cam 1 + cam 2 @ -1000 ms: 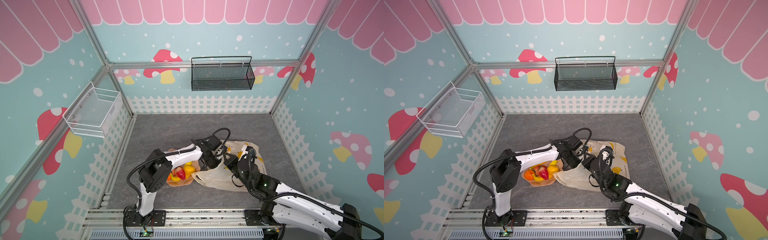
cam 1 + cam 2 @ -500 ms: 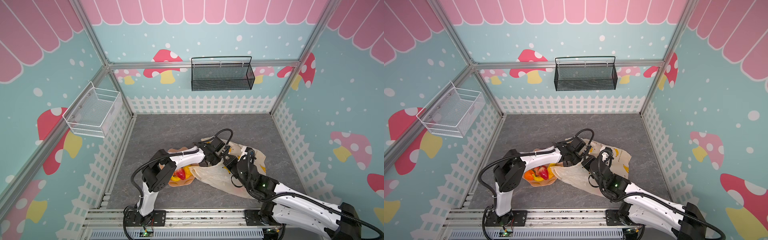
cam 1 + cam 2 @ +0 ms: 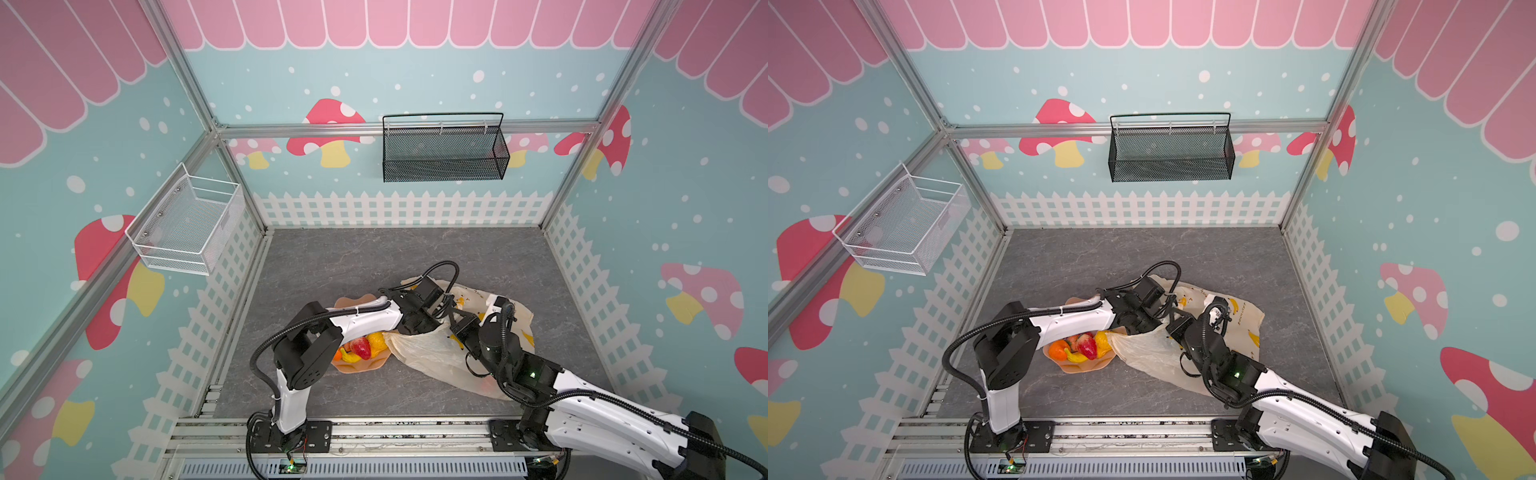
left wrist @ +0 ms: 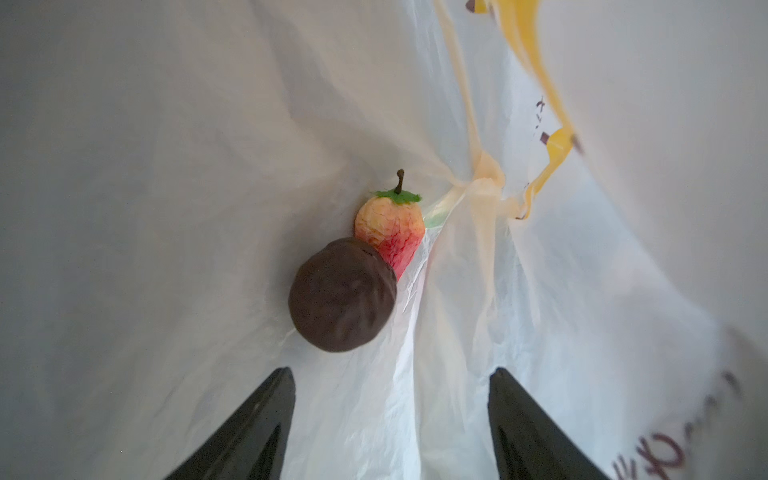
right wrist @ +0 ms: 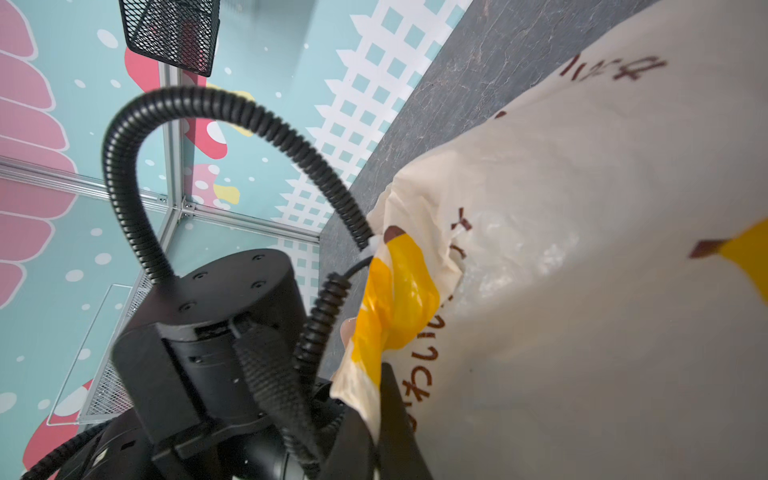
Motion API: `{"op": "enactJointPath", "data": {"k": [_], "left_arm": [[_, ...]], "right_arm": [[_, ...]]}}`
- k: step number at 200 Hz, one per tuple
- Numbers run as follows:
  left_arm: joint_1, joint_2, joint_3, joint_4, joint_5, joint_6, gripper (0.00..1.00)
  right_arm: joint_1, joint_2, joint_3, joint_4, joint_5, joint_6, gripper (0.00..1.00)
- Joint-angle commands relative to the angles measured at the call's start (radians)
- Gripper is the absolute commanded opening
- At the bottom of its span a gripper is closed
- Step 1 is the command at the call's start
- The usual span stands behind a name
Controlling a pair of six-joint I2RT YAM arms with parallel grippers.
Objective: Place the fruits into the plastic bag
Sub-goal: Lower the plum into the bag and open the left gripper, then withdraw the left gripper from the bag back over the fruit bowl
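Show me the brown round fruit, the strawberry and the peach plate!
brown round fruit (image 4: 341, 294): left wrist view, middle of its body.
strawberry (image 4: 388, 235): left wrist view, its red-yellow body.
peach plate (image 3: 1084, 366): in a top view, bare near rim.

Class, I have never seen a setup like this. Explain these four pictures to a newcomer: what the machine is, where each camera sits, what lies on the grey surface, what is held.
Two white robot arms stand at the near edge of a grey table, each ending in a two-fingered gripper. Both top views look down on the whole scene; the other two pictures come from a camera on each arm's wrist. On the table lie a peach plate of toy fruits and a plastic bag. The right gripper is shut on the bag's edge. The left gripper reaches inside the bag, open and empty; ahead of it lie a dark brown fruit and a strawberry.
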Motion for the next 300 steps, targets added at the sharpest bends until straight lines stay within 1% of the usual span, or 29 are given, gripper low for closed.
{"op": "enactJointPath", "data": {"k": [1, 52, 114, 144, 171, 186, 207, 234, 256, 273, 300], "left_arm": [[0.039, -0.086, -0.026, 0.012, -0.048, -0.015, 0.74], [0.104, -0.192, -0.098, -0.039, -0.127, -0.001, 0.73], [0.181, -0.336, -0.202, -0.085, -0.184, 0.011, 0.71], [0.205, -0.418, -0.237, -0.129, -0.213, 0.019, 0.69], [0.219, -0.487, -0.244, -0.181, -0.256, 0.020, 0.69], [0.232, -0.531, -0.254, -0.184, -0.290, -0.005, 0.70], [0.253, -0.583, -0.254, -0.215, -0.377, -0.041, 0.72], [0.279, -0.628, -0.248, -0.246, -0.452, -0.079, 0.74], [0.286, -0.650, -0.245, -0.268, -0.482, -0.093, 0.74], [0.292, -0.680, -0.245, -0.298, -0.557, -0.111, 0.75], [0.317, -0.707, -0.243, -0.359, -0.616, -0.120, 0.76]], "right_arm": [[-0.006, -0.020, -0.017, 0.003, 0.018, 0.013, 0.00], [-0.007, -0.032, -0.008, 0.003, 0.012, -0.014, 0.00], [-0.014, -0.011, 0.051, 0.007, -0.026, -0.124, 0.00], [-0.015, -0.036, 0.057, -0.029, -0.029, -0.131, 0.00], [-0.016, -0.047, 0.087, -0.077, -0.035, -0.163, 0.00], [-0.014, -0.047, 0.105, -0.096, -0.044, -0.189, 0.00], [-0.014, -0.051, 0.114, -0.114, -0.056, -0.209, 0.00], [-0.015, -0.060, 0.093, -0.117, -0.075, -0.200, 0.00], [-0.015, -0.060, 0.078, -0.111, -0.093, -0.191, 0.00], [-0.015, -0.060, 0.078, -0.112, -0.105, -0.194, 0.00], [-0.015, -0.070, 0.072, -0.111, -0.106, -0.196, 0.00]]}}
